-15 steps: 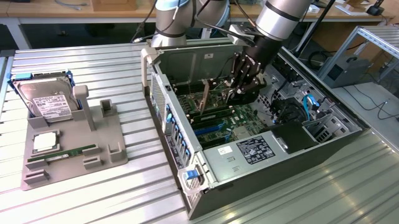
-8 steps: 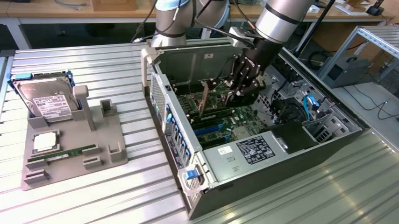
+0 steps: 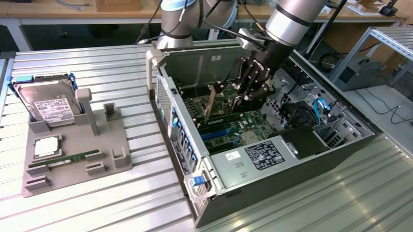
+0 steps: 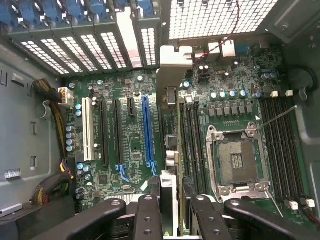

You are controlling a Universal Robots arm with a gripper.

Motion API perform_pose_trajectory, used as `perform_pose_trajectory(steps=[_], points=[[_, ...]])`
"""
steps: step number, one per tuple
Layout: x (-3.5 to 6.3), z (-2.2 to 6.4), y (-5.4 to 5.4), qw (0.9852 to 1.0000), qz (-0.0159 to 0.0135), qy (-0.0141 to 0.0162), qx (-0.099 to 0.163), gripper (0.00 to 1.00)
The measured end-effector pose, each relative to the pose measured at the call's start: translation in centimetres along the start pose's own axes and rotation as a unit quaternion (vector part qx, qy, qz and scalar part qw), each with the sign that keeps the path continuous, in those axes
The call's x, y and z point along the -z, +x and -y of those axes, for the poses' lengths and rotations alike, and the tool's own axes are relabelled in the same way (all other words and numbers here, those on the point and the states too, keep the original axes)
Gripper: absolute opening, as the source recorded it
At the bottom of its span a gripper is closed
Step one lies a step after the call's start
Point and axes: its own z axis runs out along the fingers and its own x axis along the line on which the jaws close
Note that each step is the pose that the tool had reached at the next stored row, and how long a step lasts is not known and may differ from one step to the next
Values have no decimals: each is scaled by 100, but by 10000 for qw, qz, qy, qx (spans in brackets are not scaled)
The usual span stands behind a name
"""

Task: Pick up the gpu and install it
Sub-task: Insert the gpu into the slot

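Observation:
The gpu (image 4: 169, 95) appears edge-on in the wrist view, a thin card with a pale bracket end near the case's rear slots. It stands upright over the green motherboard (image 4: 130, 150), just beside the long blue slot (image 4: 145, 130). My gripper (image 4: 170, 202) is shut on it, one black finger (image 4: 149, 212) on each side. In the exterior view the gripper (image 3: 248, 92) is down inside the open computer case (image 3: 258, 159), with the gpu (image 3: 210, 104) standing on edge below it. Whether the card touches a slot I cannot tell.
A grey holder (image 3: 110, 150) at the exterior view's left carries a silver hard drive (image 3: 48, 104), a square chip (image 3: 46, 146) and a green memory stick (image 3: 65, 159). Inside the case are an empty processor socket (image 4: 235, 160), memory slots (image 4: 282, 145) and cables (image 4: 55, 115).

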Motion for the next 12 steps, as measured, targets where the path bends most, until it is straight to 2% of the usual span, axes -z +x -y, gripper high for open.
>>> perform_pose_trajectory(steps=[3,6,10,12], points=[[-3,2,40,10000,-5,0,8,28],[-6,3,42,9999,-47,6,139,28],[-15,-21,55,9999,-49,6,148,28],[-24,-44,97,9999,-48,6,148,28]])
